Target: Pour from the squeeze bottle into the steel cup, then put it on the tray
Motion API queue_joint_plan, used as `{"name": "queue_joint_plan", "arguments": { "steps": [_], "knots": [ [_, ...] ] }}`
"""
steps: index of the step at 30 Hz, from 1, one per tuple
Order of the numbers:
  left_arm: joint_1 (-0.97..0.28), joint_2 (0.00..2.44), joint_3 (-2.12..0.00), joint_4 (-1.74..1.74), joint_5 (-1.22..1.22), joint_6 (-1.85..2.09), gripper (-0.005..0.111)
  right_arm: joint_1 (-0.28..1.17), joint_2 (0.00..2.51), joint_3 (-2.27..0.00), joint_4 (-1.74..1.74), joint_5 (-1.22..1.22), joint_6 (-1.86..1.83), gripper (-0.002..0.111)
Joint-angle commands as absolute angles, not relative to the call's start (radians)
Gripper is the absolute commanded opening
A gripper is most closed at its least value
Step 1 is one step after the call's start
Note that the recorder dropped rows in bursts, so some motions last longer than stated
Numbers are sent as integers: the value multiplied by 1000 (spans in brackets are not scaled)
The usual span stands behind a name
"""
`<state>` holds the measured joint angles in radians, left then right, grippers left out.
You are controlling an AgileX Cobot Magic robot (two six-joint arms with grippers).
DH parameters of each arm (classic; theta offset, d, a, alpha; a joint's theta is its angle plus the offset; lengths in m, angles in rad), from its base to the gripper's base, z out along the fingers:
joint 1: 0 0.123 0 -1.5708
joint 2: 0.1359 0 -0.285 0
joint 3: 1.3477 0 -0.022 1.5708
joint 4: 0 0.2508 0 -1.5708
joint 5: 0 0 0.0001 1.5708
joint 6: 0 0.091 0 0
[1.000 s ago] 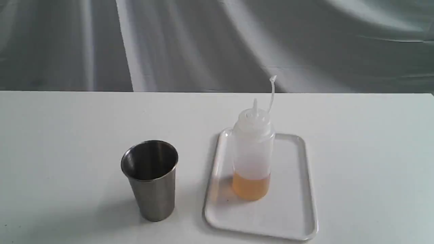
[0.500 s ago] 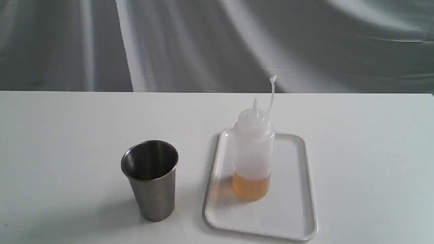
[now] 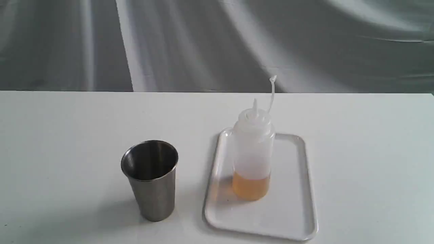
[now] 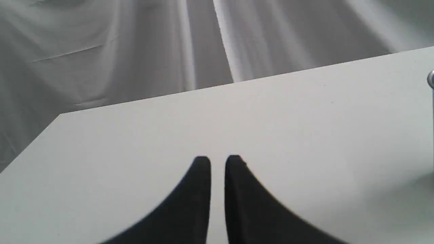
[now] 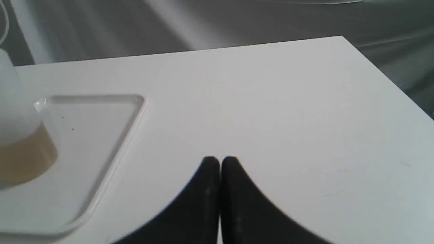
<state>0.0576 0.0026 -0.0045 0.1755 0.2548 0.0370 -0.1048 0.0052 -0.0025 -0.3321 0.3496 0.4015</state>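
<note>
Squeeze bottle (image 3: 252,156) stands upright on the tray (image 3: 291,217), near its middle, slightly left of centre, touched by nothing. Nozzle (image 3: 255,103) uncapped; cap strap (image 3: 271,91) sticks up beside it. Cup (image 3: 152,183) upright on the table (image 3: 67,118), just left of the tray, not touching it.

Left gripper (image 4: 217,161): over bare table, jaws almost together with a thin slit between, holding nothing. Right gripper (image 5: 220,161): over bare table to the right of the tray, jaws pressed together, empty. Neither shows in the exterior view.

Contents:
- Bottle: amber liquid in roughly the bottom quarter, rest cloudy and empty.
- Cup: inside dark and shiny; floor hidden, so cannot tell whether anything is in it.
- Tray: only the bottle.

Risks, as I judge them:
- Soft bottle wall. A hard pinch with the nozzle open could squirt liquid before it is over the cup.
- Low fill means a steep tilt to pour; aim could drift past the rim.
- Tall, light bottle on a smooth tray; a sideways nudge from closed jaws may tip it.
- Strap could snag a finger.
- Narrow-based cup may topple if bumped.
</note>
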Motion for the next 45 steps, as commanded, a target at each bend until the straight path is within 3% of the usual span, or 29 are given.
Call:
{"name": "queue_joint_plan", "arguments": {
  "steps": [1, 5, 45],
  "knots": [
    [60, 0, 0, 175, 242, 30, 8, -111, 0, 0, -225, 333, 242, 0],
    [60, 0, 0, 175, 242, 31, 8, -111, 0, 0, -104, 326, 61, 0],
    [60, 0, 0, 175, 242, 30, 8, -111, 0, 0, -40, 326, 24, 0]
  ]
}}
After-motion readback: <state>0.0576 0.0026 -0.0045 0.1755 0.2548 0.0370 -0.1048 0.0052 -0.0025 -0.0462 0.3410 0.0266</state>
